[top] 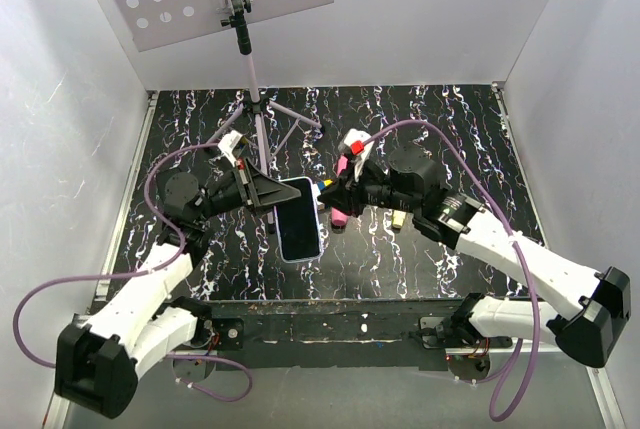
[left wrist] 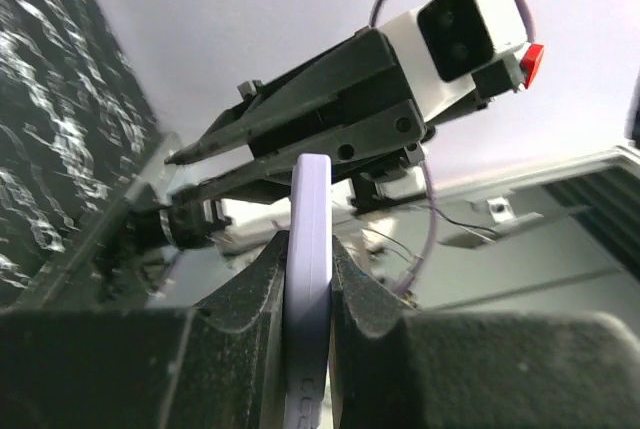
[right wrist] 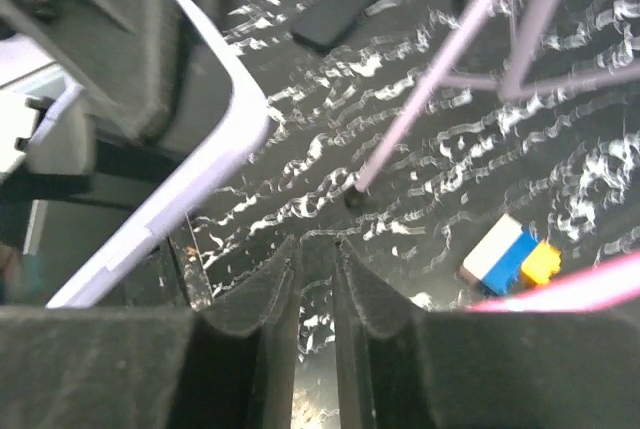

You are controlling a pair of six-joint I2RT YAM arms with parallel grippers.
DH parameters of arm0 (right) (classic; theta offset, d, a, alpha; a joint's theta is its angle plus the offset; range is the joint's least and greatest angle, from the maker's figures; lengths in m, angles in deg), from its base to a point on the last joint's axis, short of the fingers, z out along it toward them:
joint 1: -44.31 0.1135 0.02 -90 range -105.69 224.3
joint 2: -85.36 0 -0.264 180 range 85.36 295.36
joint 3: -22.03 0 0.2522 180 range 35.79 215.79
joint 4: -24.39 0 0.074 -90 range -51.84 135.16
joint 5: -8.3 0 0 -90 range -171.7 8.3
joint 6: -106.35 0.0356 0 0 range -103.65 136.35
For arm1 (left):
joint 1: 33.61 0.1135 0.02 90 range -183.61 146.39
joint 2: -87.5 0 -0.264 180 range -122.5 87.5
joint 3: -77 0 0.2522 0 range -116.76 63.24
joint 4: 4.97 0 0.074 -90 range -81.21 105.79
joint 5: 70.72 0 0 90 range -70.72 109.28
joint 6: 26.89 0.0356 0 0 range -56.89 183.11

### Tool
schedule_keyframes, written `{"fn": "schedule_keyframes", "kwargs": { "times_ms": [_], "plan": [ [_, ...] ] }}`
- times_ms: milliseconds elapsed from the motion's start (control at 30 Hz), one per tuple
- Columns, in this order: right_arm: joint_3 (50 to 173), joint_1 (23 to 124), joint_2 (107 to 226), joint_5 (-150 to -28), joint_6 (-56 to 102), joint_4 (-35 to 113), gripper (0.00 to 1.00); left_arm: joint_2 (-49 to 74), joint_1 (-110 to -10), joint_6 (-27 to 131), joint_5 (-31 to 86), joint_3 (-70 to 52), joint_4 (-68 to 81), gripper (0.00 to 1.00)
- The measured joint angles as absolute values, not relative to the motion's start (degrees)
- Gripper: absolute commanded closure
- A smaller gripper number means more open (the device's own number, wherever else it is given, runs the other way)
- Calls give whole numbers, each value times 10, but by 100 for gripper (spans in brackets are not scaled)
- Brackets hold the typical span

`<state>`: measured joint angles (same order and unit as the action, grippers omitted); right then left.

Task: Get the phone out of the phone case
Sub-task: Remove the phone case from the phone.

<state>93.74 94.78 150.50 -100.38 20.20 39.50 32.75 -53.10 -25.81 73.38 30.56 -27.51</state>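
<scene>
Now we see the left gripper [left wrist: 309,254] clamped on the edge of the case [left wrist: 311,199], holding it above the table [top: 420,259], with the phone [top: 299,219] seated inside, screen up. Just beside it, our right gripper [right wrist: 316,249] is nearly closed and empty.

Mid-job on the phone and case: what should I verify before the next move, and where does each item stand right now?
1. Left gripper clamped on the phone case: ok, the fingers pinch its edge.
2. Phone out of the case: not ok, the screen sits inside the rim.
3. Right gripper holding something: not ok, nothing is between its fingers.
4. Right gripper open enough to take an edge: not ok, the jaws are nearly closed.
5. Tripod clear of both arms: cannot tell, its legs stand close by.
</scene>
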Motion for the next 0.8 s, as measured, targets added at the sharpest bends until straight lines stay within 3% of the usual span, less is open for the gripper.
{"fn": "schedule_keyframes", "kwargs": {
  "times_ms": [67, 233, 467, 800],
  "plan": [
    [930, 947, 1498, -967, 233, 417, 57, 363, -532, -193, 698, 295, -183, 100],
    [906, 939, 1486, -930, 317, 500, 47, 419, -532, -38, 601, 234, -2, 100],
    [902, 912, 1469, -1001, 448, 546, 51, 436, -532, 47, 488, 224, 104, 100],
    [889, 873, 1495, -1189, 624, 368, 55, 423, -532, 49, 452, 224, 122, 100]
  ]
}}
